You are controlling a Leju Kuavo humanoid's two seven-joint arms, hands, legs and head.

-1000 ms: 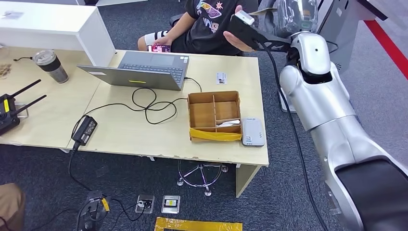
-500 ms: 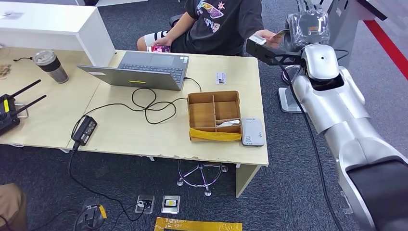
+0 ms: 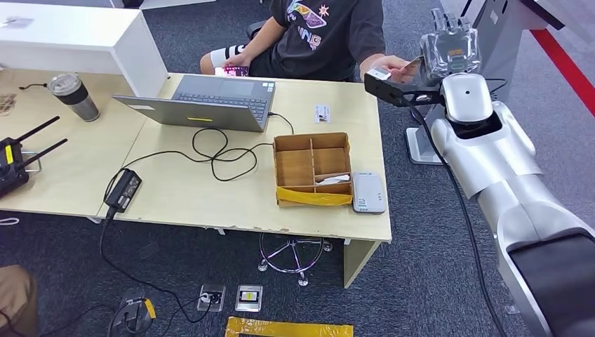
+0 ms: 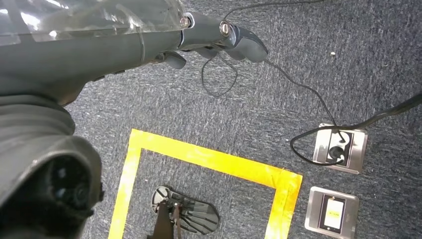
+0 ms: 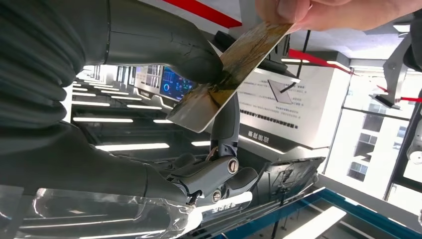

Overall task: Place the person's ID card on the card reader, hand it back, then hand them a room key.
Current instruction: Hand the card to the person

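Note:
My right hand (image 3: 449,43) is raised past the desk's far right corner. It pinches a brownish card (image 5: 224,74) between thumb and finger. A person's fingers (image 5: 318,12) grip the card's other end; their hand (image 3: 394,65) reaches over from the seat behind the desk. The card (image 3: 411,67) shows as a thin sliver between the two hands. The white card reader (image 3: 368,192) lies on the desk (image 3: 182,196) by the near right edge. A small white card (image 3: 322,113) lies flat beside the laptop. My left hand (image 4: 124,45) hangs over the carpet, holding nothing.
A wooden divided box (image 3: 312,168) with white cards (image 3: 333,180) in one compartment sits next to the reader. A laptop (image 3: 210,102), its cable and power brick (image 3: 124,189), and a cup (image 3: 74,96) occupy the desk. Floor sockets (image 4: 341,148) and yellow tape (image 4: 209,159) lie below.
My right arm has swung to the right, away from the person's chest. The person's hand followed and took hold of the card's free end.

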